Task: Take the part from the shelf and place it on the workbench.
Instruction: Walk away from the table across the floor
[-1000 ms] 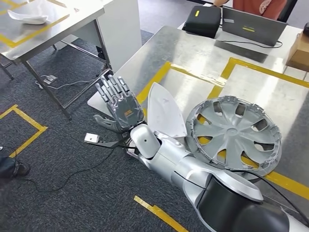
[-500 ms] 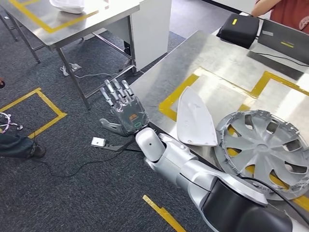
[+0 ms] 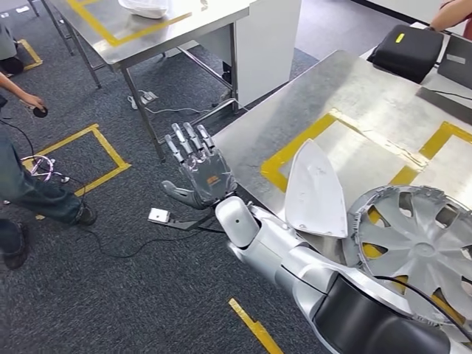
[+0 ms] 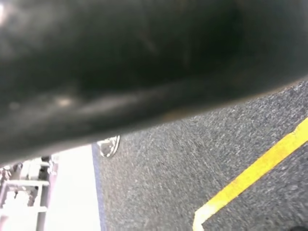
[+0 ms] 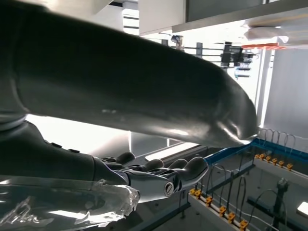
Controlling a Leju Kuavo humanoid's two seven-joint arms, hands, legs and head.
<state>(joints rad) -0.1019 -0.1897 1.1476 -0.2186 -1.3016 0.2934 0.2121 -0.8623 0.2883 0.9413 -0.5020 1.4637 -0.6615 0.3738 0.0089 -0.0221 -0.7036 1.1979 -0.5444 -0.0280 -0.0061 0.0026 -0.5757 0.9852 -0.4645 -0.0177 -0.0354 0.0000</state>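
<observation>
Listing what I see from the head view: my right hand [image 3: 201, 171] is raised over the dark carpet, just beside the near corner of the steel surface [image 3: 356, 96], its fingers [image 3: 186, 140] spread apart and holding nothing. In the right wrist view the same hand [image 5: 160, 175] lies flat with the fingers extended side by side. Left hand: I cannot tell its state; its wrist view is mostly a dark blur above grey carpet and a yellow floor line [image 4: 254, 173]. White part [image 3: 320, 192]: a curved, pointed shell lying on the surface inside the yellow tape outline [image 3: 289, 151], close to my right forearm. Silver wheel cover [image 3: 420, 247]: on the surface just beside the white part, farther from the corner. Black case [image 3: 409, 51]: at the surface's far side. Second table [image 3: 167, 26]: well apart from the surface, across the carpet. Person [image 3: 28, 184]: at the carpet's edge, farthest from the surface.
</observation>
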